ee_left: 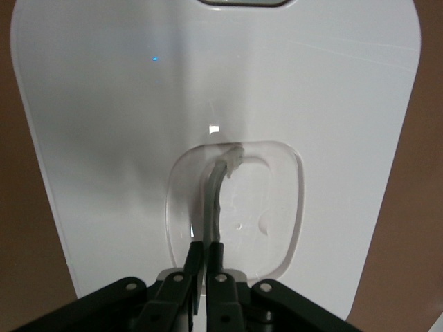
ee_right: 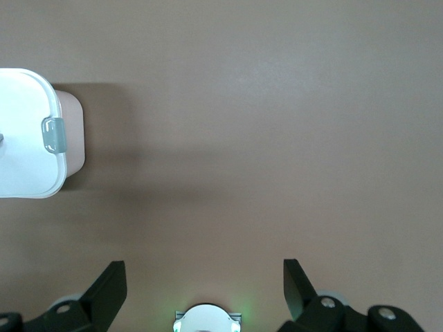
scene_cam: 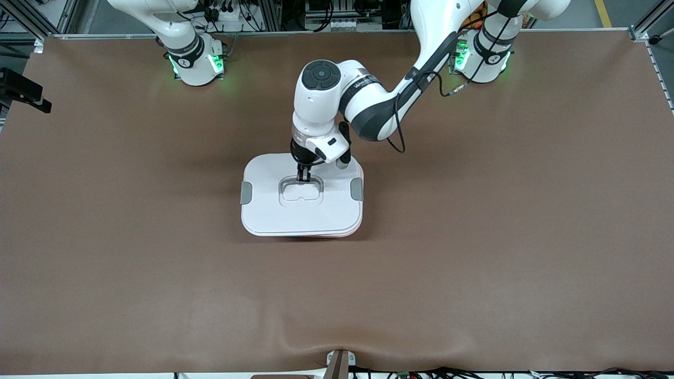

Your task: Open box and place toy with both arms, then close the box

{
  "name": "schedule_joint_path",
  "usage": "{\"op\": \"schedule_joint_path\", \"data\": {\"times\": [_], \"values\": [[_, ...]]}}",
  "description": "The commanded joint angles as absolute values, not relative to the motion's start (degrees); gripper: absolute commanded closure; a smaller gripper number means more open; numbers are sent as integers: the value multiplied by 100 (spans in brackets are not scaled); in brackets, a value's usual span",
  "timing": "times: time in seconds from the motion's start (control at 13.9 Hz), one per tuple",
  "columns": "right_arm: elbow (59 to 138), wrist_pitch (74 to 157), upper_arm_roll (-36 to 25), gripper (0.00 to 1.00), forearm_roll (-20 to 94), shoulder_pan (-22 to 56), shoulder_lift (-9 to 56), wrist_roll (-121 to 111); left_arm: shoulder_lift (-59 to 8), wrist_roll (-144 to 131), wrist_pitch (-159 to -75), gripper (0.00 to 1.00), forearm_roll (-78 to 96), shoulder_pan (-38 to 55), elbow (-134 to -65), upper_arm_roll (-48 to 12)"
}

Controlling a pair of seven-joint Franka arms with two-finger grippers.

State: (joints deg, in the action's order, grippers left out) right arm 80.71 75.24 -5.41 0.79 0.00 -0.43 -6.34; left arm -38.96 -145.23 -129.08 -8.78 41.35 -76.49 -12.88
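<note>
I have the left pincer (scene_cam: 303, 178) down in the middle of the lid (scene_cam: 274, 210), clenched on the clear-grey handle (ee_left: 216, 200) that stands up out of its recess; in the left wrist view the two black fingers (ee_left: 211, 259) pinch the thin translucent strap between them. The right pincer (ee_right: 205, 287) hangs released, jaws wide, over bare table (scene_cam: 474, 263) toward the right arm's end, and that arm waits.

The box (scene_cam: 302, 195) sits at the middle of the table, lid over it, with a sliver of pink tub (scene_cam: 337, 235) showing under the lid edge nearest the front camera. I see no toy anywhere in these views, so I cannot say where it is.

I judge the step in hand to be setting the lid back on to close the box. To do it well I want to lower the lid in line with the tub's rim, then let go of the handle. The handle looks soft and flexible, so it may bend as the lid goes down.

The lid is smooth, glossy white plastic with rounded corners and catches a highlight; the recess is a shallow rounded rectangle. The table covering is matte brown and plain.
</note>
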Motion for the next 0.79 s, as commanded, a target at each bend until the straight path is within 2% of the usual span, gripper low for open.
{"op": "schedule_joint_path", "data": {"times": [0.0, 0.72], "values": [[8068, 7506, -545, 0, -44, 35, -123, -633, -3867, -14327, -12841, 100, -1020, 4175, -7682, -1239], [8279, 7567, -545, 0, 193, 44, -123, -432, -3832, -13720, -12841, 100, -1020, 4131, -7787, -1257]]}}
